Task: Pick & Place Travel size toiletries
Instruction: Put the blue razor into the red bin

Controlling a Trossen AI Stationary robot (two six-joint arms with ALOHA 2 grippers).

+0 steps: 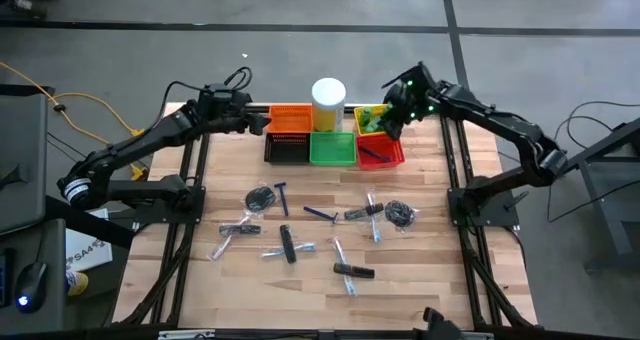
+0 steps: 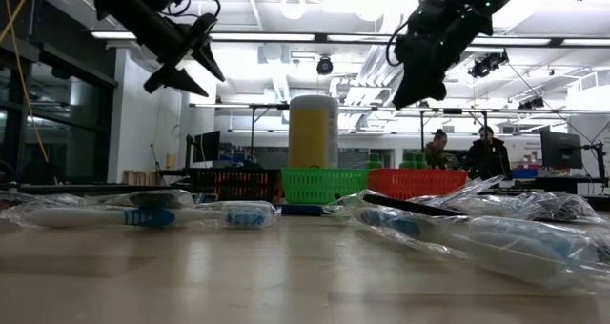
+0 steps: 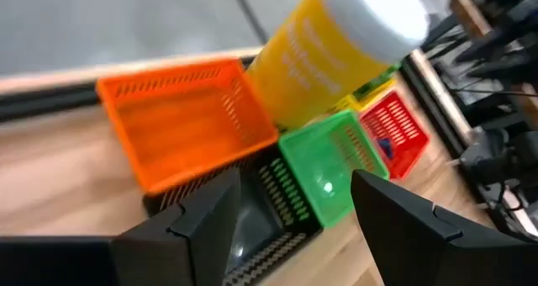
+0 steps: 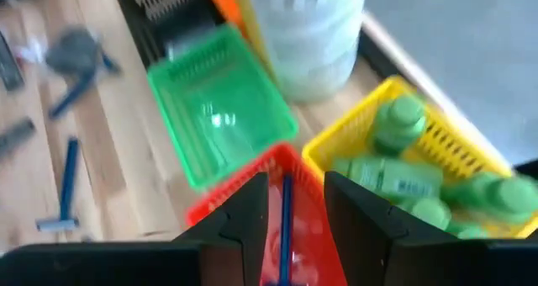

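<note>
Overhead, table-level and wrist views share the green basket (image 1: 332,148).

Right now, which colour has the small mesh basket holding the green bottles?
Yellow. The small mesh basket with green bottles shows best in the right wrist view.

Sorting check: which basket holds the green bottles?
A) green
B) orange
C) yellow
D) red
C: in the right wrist view the green bottles lie in the yellow basket; the orange basket and green basket show bare, and the red basket holds a blue razor.
</note>
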